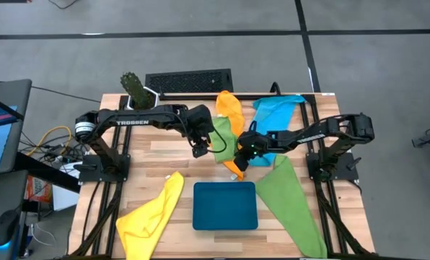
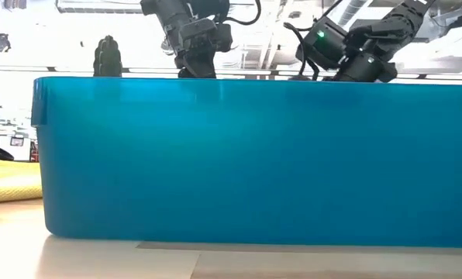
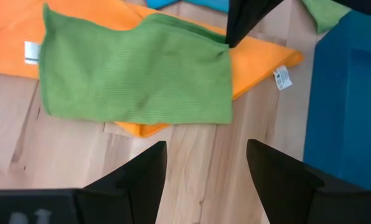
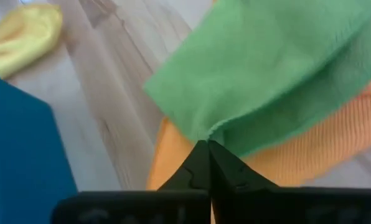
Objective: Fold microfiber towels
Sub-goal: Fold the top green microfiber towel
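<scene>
A green towel (image 1: 221,139) lies folded over on the orange towel (image 1: 229,108) at mid-table; it also shows in the left wrist view (image 3: 136,78). My right gripper (image 1: 242,154) is shut on the green towel's corner. My left gripper (image 3: 204,180) is open and empty just left of that towel, above bare wood (image 1: 200,148). The sky-blue towel (image 1: 276,108) lies far right, the second green towel (image 1: 291,202) near right, and the yellow towel (image 1: 154,213) near left. My right gripper pinches a corner of the green towel (image 4: 208,133) between its two shut fingers, at their free ends. The cloth spreads away from the fingers in what looks like two layers and rests on the orange towel (image 4: 310,155). The left wrist view shows the fingers (image 3: 248,18) at that corner (image 3: 225,45).
A rigid dark teal tray (image 1: 224,204) stands at the near middle and fills the low view (image 2: 246,155). A black keyboard-like grille (image 1: 188,81) and a dark cactus-like object (image 1: 133,87) sit at the far edge. Bare wood (image 1: 179,155) shows left of the towels.
</scene>
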Action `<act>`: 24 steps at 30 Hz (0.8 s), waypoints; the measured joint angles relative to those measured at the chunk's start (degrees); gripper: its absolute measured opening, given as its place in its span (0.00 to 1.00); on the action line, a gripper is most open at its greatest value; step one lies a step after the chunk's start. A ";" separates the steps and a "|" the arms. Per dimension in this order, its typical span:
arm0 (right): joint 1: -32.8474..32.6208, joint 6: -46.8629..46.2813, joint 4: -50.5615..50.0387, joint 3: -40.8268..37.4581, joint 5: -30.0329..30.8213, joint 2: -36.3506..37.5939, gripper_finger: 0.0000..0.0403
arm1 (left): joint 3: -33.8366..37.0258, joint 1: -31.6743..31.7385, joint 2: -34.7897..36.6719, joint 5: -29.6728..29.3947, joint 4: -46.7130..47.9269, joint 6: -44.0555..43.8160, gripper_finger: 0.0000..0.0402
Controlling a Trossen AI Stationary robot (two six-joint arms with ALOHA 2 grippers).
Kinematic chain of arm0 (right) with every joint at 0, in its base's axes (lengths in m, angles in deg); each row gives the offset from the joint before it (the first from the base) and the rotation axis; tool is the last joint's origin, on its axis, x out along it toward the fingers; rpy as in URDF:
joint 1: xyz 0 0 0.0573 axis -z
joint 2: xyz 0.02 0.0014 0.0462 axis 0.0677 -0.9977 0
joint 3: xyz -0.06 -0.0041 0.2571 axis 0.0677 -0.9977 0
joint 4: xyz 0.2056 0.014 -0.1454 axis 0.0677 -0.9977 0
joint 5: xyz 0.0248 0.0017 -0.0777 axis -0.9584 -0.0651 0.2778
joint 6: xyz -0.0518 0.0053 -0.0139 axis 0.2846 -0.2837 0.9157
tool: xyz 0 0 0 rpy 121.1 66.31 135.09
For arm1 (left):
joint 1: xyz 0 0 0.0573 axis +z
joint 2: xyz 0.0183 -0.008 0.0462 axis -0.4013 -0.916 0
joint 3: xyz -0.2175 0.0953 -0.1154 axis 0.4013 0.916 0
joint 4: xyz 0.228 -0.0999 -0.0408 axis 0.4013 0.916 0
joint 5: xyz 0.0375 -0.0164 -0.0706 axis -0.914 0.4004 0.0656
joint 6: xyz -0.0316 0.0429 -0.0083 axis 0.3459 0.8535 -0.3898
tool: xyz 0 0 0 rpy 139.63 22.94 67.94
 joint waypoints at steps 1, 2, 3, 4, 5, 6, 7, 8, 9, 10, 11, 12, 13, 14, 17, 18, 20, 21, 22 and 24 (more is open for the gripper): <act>0.00 0.02 -0.05 0.40 -0.02 0.01 0.02 | 0.00 -0.18 0.00 -0.06 -0.01 -0.11 0.53; 0.00 0.11 -0.15 0.83 -0.02 0.01 0.02 | 0.00 -0.42 0.00 -0.06 -0.02 -0.28 0.53; 0.01 0.26 -0.18 1.29 -0.02 0.01 0.02 | 0.00 -0.63 0.00 -0.08 -0.03 -0.53 0.53; 0.00 0.30 -0.07 1.76 -0.02 0.01 0.03 | 0.00 -0.93 0.00 -0.15 -0.03 -0.64 0.53; 0.00 0.37 0.20 2.16 -0.04 0.01 0.03 | 0.00 -1.20 0.00 -0.43 -0.03 -0.70 0.53; 0.00 0.43 0.44 2.39 -0.06 0.03 0.03 | 0.00 -1.49 0.00 -0.78 -0.03 -0.74 0.53; 0.09 0.45 1.00 2.42 -0.06 0.03 0.03 | 0.00 -1.78 -0.02 -1.13 -0.03 -0.76 0.53; 0.09 0.45 1.65 2.42 -0.18 0.03 0.03 | 0.00 -2.08 -0.02 -1.50 -0.01 -0.86 0.53; 0.09 0.42 2.69 2.42 -0.38 0.03 0.02 | 0.00 -2.33 -0.02 -1.65 0.02 -1.14 0.53; 0.07 0.44 4.07 2.42 -1.00 0.03 0.02 | 0.00 -2.48 -0.02 -1.65 0.12 -1.54 0.53; -0.05 0.53 5.53 2.42 -1.98 0.03 0.02 | 0.00 -2.69 -0.02 -1.65 0.28 -1.89 0.53; -0.28 0.81 7.23 2.42 -3.00 0.03 0.02 | 0.00 -2.84 -0.03 -1.65 0.45 -2.21 0.53; -0.58 1.21 9.03 2.43 -3.81 0.03 0.02 | 0.00 -3.03 -0.04 -1.67 0.52 -2.71 0.53; -0.88 1.93 10.33 2.46 -4.26 0.03 0.03 | 0.00 -3.17 -0.06 -1.78 0.52 -3.07 0.53; -1.26 2.61 8.95 2.51 -4.27 -0.38 0.05 | 0.00 -3.70 -0.07 -2.09 0.87 -3.57 0.53; -1.18 2.61 8.79 2.55 -4.03 -1.63 0.05 | 0.00 -3.93 -0.07 -2.53 1.09 -3.75 0.53; -0.93 2.65 6.76 2.33 -3.83 -4.04 0.04 | 0.00 -4.51 -0.09 -3.46 0.99 -4.07 0.53; -0.82 2.71 6.38 2.20 -3.89 -4.93 0.04 | 0.00 -4.81 -0.14 -3.71 0.70 -4.32 0.53; -0.67 2.89 7.55 2.36 -4.19 -5.96 0.03 | 0.08 -5.15 -0.21 -3.90 -0.05 -4.62 0.53; -0.63 2.97 7.57 2.56 -4.43 -7.70 0.03 | 1.02 -5.87 -0.22 -4.04 -2.42 -5.40 0.53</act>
